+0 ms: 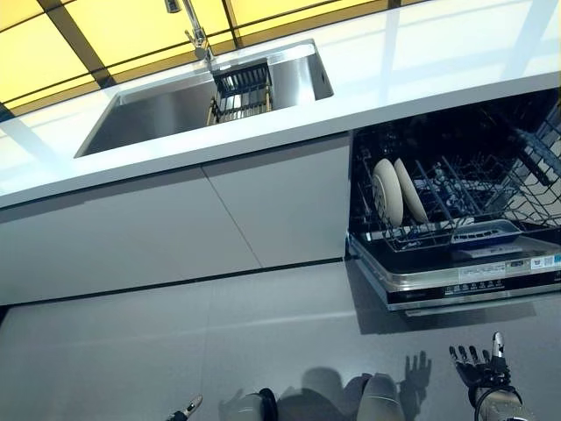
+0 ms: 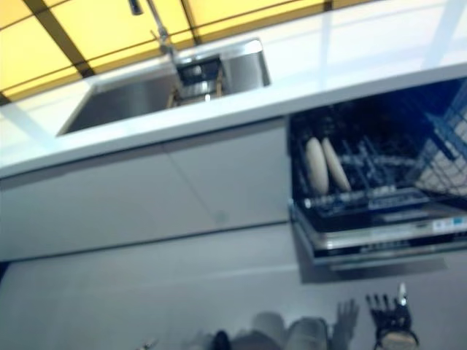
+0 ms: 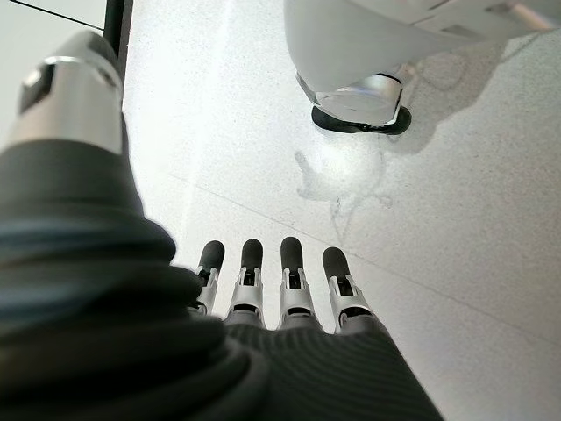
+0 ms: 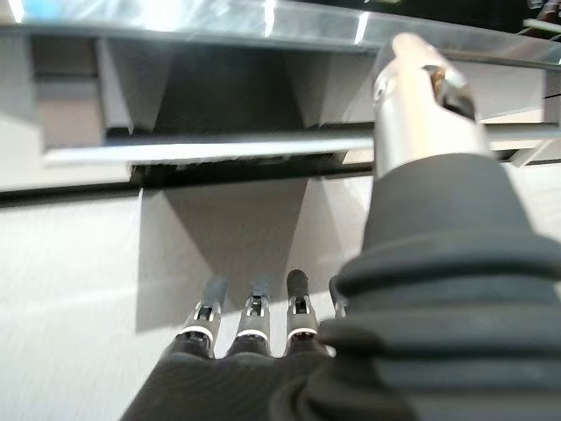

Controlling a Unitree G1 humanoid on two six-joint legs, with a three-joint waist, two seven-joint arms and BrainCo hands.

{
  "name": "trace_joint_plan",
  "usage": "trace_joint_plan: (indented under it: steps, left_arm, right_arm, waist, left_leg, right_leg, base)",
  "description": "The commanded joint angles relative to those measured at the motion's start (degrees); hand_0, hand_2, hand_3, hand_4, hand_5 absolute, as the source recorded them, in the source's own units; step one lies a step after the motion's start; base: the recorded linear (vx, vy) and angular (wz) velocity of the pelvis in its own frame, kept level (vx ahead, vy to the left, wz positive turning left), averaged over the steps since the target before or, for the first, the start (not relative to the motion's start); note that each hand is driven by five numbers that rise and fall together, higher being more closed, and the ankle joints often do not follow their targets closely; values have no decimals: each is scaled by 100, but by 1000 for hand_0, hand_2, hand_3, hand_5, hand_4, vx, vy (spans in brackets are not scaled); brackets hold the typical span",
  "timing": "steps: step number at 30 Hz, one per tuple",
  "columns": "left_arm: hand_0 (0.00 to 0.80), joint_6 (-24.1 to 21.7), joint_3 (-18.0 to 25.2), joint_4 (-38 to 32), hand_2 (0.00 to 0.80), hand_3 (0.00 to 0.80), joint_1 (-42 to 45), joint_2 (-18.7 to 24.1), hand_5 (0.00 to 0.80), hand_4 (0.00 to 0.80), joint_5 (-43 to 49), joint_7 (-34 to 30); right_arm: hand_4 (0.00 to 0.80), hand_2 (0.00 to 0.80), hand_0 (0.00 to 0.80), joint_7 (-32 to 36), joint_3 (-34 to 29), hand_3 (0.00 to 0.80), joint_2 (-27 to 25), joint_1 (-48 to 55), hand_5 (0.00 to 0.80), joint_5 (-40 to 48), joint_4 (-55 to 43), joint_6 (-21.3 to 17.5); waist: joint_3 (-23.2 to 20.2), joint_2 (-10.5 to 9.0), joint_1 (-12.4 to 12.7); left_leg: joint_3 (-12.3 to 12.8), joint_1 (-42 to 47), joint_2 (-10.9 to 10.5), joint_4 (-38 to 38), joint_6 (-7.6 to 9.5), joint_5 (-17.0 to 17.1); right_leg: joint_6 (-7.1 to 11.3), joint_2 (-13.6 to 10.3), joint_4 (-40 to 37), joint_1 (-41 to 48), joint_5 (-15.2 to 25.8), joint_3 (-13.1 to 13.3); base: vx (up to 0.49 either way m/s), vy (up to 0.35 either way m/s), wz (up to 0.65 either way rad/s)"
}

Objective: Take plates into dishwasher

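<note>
A long white countertop [image 1: 421, 66] runs across the scene, with a steel sink [image 1: 158, 114] sunk into it. A tall tap [image 1: 195, 33] rises at the sink's far edge, and a dark wire basket [image 1: 241, 89] sits inside the basin (against its right part). Below the counter are plain grey cabinet fronts [image 1: 175, 224], and under them a pale grey floor [image 1: 175, 351].

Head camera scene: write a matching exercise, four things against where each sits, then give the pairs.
Things:
1. plates
2. wire basket
3. right hand
4. faucet

Places:
A. inside the sink
B. upright in the dishwasher rack
C. at the sink's back edge
D. low above the floor, before the open dishwasher

Pairs: 1-B, 2-A, 3-D, 4-C.
</note>
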Motion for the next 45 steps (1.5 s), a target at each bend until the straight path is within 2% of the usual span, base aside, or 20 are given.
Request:
trace_joint_plan:
  steps: [1, 12, 23, 31, 38, 45]
  left_arm:
    - [0, -207, -247, -135, 0, 0, 243, 155, 0, 0, -224, -101]
    - [0, -108, -315, -299, 0, 0, 521, 155, 0, 0, -195, -88]
    - [0, 217, -277, -674, 0, 0, 578, 416, 0, 0, -13, 174]
    - [0, 408, -205, -807, 0, 0, 604, 661, 0, 0, 98, 284]
    - [0, 319, -235, -703, 0, 0, 661, 693, 0, 0, 208, 203]
    - [0, 329, -270, -639, 0, 0, 711, 729, 0, 0, 321, 133]
  right_arm:
    - [0, 0, 0, 228, -316, 0, -221, -215, 0, 333, -232, -197]
    - [0, 0, 0, -61, -281, 0, -634, -741, 0, -9, -643, -219]
    - [0, 0, 0, -353, 60, 0, -841, -1485, 0, 50, -1268, -465]
    - [0, 0, 0, -399, 454, 0, -1089, -2242, 0, -137, -1480, -377]
    - [0, 0, 0, -173, 672, 0, -1221, -2627, 0, -161, -1550, -347]
    - [0, 0, 0, -59, 724, 0, -1344, -2860, 0, -158, -1561, -370]
  waist:
    - [-200, -108, -13]
    - [-270, -66, 183]
    - [-215, -291, 565]
    - [-190, -465, 835]
    - [-262, -588, 978]
    - [-365, -620, 1054]
  left_leg:
    - [77, -150, -60, 971, 473, -512]
    - [-30, -34, -129, 947, 396, -489]
    - [-282, -149, -104, 1036, 424, -456]
    - [-430, -96, -15, 931, 397, -351]
    - [-486, 208, 12, 629, 363, -284]
    - [-501, 369, 7, 556, 348, -289]
  right_leg:
    - [-552, -54, 119, 179, 131, -148]
    - [-556, -155, 170, 357, 68, -254]
    - [-583, -133, 301, 459, 40, -491]
    - [-596, -50, 235, 674, 52, -677]
    - [-563, -14, -67, 1072, 92, -811]
    - [-542, -24, -215, 1305, 110, -884]
  base:
    - [90, 56, 2]
    - [89, 21, 4]
    - [27, -75, 13]
    - [32, -70, 11]
    - [65, -15, 8]
    - [63, 11, 2]
